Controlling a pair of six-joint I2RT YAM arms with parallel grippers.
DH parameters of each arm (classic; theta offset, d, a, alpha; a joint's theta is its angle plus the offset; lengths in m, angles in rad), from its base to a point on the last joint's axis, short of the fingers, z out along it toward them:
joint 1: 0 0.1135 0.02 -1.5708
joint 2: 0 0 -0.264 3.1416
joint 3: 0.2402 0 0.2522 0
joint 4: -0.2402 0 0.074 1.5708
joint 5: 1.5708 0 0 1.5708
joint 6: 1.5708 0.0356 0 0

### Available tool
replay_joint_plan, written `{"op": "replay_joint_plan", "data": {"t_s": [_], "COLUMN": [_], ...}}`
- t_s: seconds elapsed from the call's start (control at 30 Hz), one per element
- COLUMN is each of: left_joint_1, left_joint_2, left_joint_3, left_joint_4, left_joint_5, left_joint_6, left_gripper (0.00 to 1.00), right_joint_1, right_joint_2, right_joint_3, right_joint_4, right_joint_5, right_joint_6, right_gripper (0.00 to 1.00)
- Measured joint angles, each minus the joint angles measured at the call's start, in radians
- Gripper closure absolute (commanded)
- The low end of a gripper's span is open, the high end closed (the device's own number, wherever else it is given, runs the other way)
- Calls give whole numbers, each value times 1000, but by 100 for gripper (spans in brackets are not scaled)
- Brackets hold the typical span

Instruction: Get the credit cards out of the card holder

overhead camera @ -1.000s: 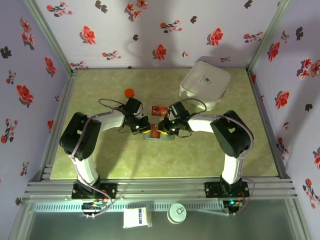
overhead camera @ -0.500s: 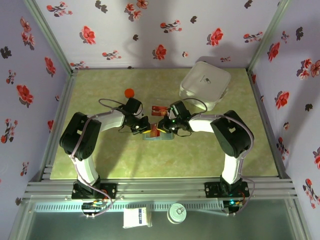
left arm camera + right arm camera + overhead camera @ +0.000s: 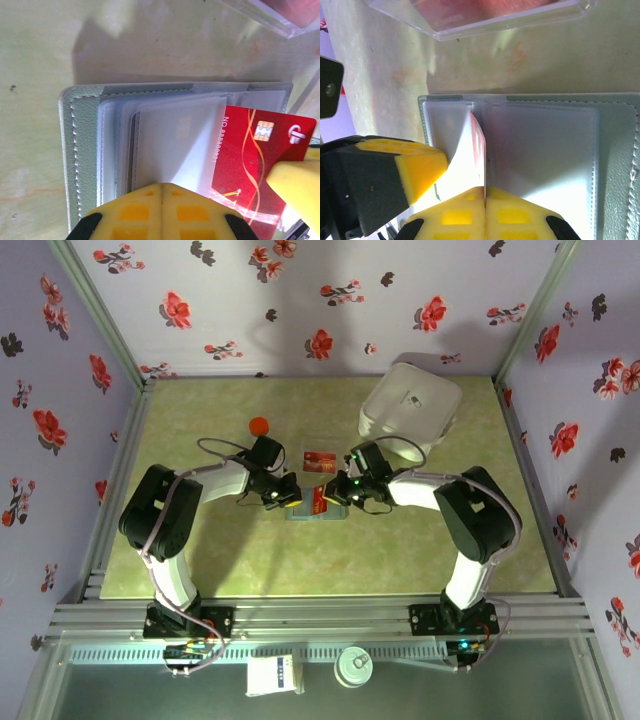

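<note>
**Red card half out of the holder, both jaws closed**

Nearest the arm bases, the table (image 3: 250,560) is a pale green mat. Farther in, the two arms bend toward each other and their jaws meet over the card holder (image 3: 302,514), which lies open and flat directly beneath them.

In the left wrist view, the left jaws are together. Their yellow pads (image 3: 135,210) lie over a clear sleeve leaf of the card holder (image 3: 85,150), whose grey-green stitched border runs off to the jaws' left.

Just right of those jaws is a red credit card (image 3: 250,160) with a gold chip, a white logo and a printed number. Its inner part lies under the cloudy plastic and its chip end is bare. The other arm's yellow finger (image 3: 295,185) lies on that bare end.

In the right wrist view, the right jaws are clamped on this red card (image 3: 479,145), which is seen edge-on (a thin red line running into the seam between the pads). It rises from the centre fold of the holder (image 3: 615,150). The left arm's yellow-and-black finger (image 3: 385,175) sits just left of them, on the sleeve.

Beyond both jaws, near but apart from the holder, is a clear plastic box (image 3: 320,460) with something red inside. Farther off, an orange round thing (image 3: 259,425) lies beyond the left jaws, and a large white rounded case (image 3: 410,405) lies beyond the right jaws.
</note>
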Motion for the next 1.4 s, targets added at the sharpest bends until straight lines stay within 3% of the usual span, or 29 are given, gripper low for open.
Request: {"op": "replay_joint_plan", "data": {"t_s": [0.3,0.5,0.87,1.4], "left_joint_1": [-1,-1,28,40], "left_joint_2": [-40,-58,-97,-67], "left_joint_3": [-38,-39,-30,3], "left_joint_4": [-5,-5,-47,-121], "left_joint_5": [-6,-9,-51,-87], "left_joint_6": [-1,-1,11,53], "left_gripper": [100,98,96,100], "right_joint_1": [-14,-15,-14,-12], "right_joint_2": [-68,-74,-74,47], "right_joint_3": [5,78,335,648], "right_joint_4": [-132,-288,-660,-885], "right_joint_5": [36,74,221,269], "right_joint_6": [-81,-226,-717,-1355], "right_gripper": [95,97,100,100]}}
